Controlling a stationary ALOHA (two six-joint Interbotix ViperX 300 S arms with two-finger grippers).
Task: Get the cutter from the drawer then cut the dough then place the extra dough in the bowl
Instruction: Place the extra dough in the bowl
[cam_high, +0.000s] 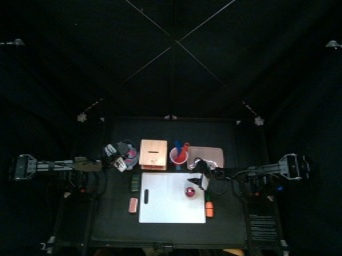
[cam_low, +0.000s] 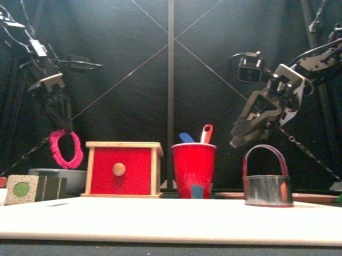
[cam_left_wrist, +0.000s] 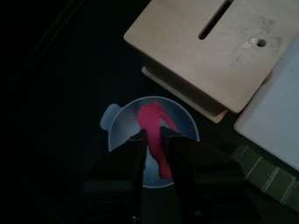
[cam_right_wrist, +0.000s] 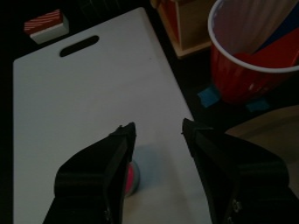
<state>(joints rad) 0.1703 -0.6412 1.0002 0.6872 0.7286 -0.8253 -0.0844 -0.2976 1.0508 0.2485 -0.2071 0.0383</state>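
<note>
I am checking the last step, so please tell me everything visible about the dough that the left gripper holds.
The dough is a soft-looking red-pink ring, stretched into a long limp loop. The left gripper pinches its top, so it hangs left of the wooden box, over the blue-grey bowl. Nothing else visibly touches it.

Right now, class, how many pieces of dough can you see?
2. A pink ring hangs from the left gripper above the bowl. A red piece lies on the white board at the cutter, below the right gripper. None else shows.
</note>
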